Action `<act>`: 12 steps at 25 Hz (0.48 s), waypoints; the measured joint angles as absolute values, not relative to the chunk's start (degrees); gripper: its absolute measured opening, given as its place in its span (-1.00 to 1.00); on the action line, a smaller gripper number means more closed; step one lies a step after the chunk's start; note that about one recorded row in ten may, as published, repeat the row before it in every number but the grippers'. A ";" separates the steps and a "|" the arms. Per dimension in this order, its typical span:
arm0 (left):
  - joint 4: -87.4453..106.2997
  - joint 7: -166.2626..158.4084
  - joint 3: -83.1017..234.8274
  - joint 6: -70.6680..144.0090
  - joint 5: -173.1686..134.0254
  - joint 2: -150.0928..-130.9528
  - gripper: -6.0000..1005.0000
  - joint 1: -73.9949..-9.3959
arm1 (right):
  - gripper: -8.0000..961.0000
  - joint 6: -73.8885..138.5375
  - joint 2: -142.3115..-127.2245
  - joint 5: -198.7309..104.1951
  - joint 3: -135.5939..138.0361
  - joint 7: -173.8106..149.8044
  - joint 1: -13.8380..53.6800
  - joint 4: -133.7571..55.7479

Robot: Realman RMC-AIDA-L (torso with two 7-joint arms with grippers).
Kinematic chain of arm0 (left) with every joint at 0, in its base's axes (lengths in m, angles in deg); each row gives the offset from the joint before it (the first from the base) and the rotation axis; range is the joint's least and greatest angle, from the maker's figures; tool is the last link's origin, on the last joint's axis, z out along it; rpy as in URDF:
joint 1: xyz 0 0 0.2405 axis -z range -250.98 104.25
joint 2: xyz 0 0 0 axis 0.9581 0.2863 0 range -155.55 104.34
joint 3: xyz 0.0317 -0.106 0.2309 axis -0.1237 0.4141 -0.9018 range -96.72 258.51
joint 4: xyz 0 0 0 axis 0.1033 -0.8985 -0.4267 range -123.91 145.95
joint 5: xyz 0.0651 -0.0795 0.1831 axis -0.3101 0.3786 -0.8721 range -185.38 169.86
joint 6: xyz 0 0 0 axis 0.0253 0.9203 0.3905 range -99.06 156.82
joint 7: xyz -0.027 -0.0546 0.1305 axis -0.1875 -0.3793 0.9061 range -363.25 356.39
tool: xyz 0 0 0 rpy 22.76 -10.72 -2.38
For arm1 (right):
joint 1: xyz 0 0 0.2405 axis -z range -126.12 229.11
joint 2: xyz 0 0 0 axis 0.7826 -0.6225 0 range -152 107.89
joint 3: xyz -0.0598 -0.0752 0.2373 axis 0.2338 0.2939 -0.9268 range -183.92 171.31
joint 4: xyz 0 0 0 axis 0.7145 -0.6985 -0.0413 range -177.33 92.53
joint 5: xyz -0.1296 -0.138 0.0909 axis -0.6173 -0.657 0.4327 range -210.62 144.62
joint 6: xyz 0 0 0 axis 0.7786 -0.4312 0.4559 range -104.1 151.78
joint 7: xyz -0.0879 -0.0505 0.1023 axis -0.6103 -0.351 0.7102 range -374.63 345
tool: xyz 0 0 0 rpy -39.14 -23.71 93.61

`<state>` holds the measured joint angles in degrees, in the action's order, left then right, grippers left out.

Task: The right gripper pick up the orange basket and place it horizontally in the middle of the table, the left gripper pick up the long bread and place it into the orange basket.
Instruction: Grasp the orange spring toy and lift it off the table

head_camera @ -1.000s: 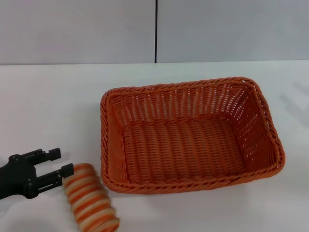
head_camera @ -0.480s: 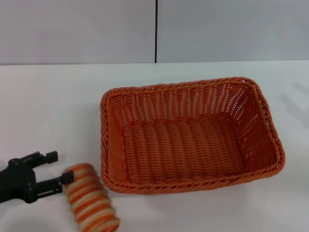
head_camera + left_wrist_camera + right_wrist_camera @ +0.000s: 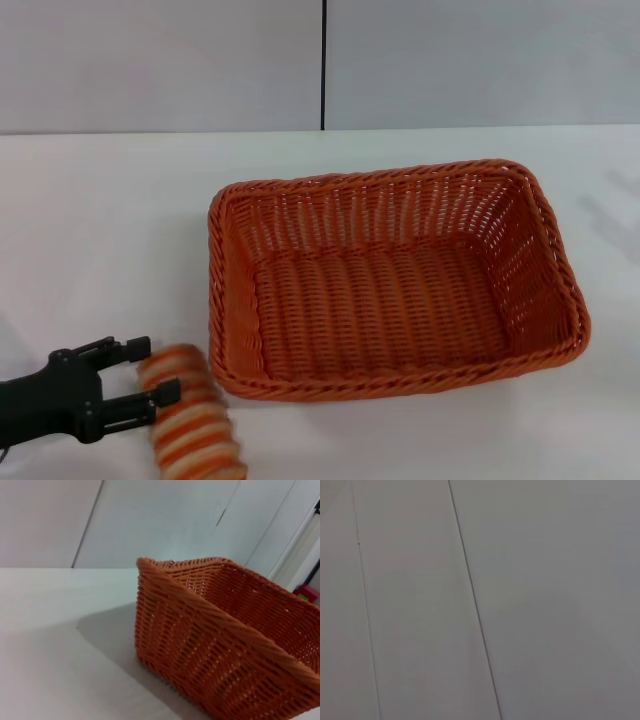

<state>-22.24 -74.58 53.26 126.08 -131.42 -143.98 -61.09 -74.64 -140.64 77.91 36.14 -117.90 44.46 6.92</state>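
- White table [image 3: 100, 220] is backed by a grey panelled wall [image 3: 160, 60]; the orange basket [image 3: 390, 275] is set upright mid-table (nothing is seen inside).
- At the near left edge, the long bread [image 3: 190, 415] is flanked by the spread fingers of the left gripper [image 3: 148, 372], not clamped.
- Right gripper is unseen.

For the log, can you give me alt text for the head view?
The left claw, open, straddles the far end of the long bread on the white table, left of the empty orange basket. The right claw is out of view.
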 joint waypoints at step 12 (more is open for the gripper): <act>-17.89 -66.50 53.28 124.44 -131.08 -144.06 0.60 -60.86 | 0.29 -74.95 -140.53 77.91 35.55 -117.72 44.56 6.83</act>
